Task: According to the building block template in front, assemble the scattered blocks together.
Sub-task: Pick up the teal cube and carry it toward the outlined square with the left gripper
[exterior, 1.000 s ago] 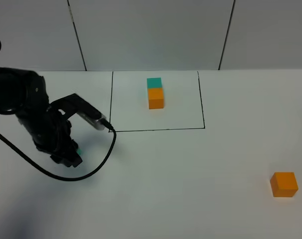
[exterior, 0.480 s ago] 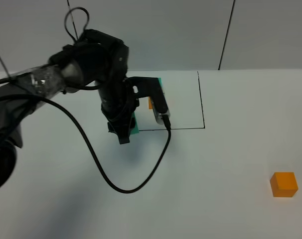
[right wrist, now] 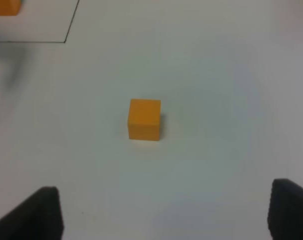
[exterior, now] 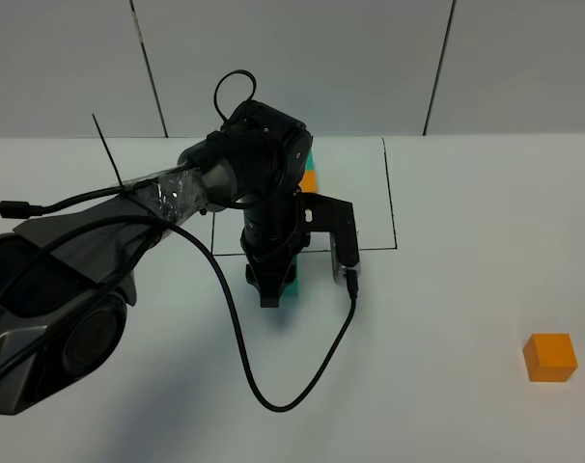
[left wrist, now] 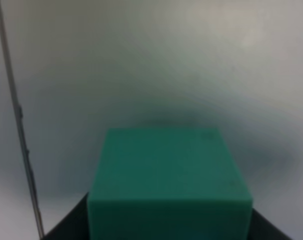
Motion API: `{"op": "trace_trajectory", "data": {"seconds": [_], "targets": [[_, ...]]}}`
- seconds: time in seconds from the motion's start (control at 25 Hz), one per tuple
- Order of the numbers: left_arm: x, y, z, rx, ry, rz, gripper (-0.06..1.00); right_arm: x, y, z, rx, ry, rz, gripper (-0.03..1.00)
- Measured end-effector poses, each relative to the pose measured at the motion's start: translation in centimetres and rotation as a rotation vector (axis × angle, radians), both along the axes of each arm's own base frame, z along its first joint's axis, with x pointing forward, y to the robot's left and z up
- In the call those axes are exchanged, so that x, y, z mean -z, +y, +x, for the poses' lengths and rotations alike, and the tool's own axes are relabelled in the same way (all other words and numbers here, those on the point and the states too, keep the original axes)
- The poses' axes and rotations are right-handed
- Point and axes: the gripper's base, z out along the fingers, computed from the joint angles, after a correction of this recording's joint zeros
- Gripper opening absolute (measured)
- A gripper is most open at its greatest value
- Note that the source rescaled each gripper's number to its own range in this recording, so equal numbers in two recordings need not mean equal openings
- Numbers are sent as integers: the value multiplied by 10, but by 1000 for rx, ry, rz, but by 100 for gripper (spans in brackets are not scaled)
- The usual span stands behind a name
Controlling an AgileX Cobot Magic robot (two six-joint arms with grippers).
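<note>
My left gripper (exterior: 274, 285) is shut on the teal scattered block (exterior: 290, 275) and holds it just in front of the black outline's near edge. The block fills the left wrist view (left wrist: 169, 182) between the dark fingers (left wrist: 66, 231). The template is mostly hidden behind the arm: only slivers of its orange cube (exterior: 310, 180) and teal cube (exterior: 309, 159) show inside the outline (exterior: 390, 193). The orange scattered block (exterior: 550, 357) lies alone at the right front. In the right wrist view it (right wrist: 144, 119) sits ahead of my open, empty right gripper (right wrist: 164, 215).
A black cable (exterior: 302, 381) loops from the left wrist onto the white table (exterior: 437, 318). The right wrist view shows a corner of the outline (right wrist: 71, 22) and the template's orange cube (right wrist: 5, 7). A grey wall (exterior: 292, 68) with dark seams stands behind.
The left arm has swung from the table's left side to the right, carrying the teal block to just in front of the outline. The orange block has not moved.
</note>
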Motion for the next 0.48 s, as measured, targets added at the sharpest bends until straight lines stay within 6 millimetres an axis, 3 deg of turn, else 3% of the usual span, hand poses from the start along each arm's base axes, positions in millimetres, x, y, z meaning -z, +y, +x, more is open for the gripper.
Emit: {"op": "trace_trajectory", "data": {"seconds": [0.2, 0.48], "targets": [[14, 0, 0, 8, 23, 18, 0, 0, 0, 0, 0, 0, 0, 69], [16, 0, 0, 9, 26, 21, 0, 0, 0, 0, 0, 0, 0, 69]]}}
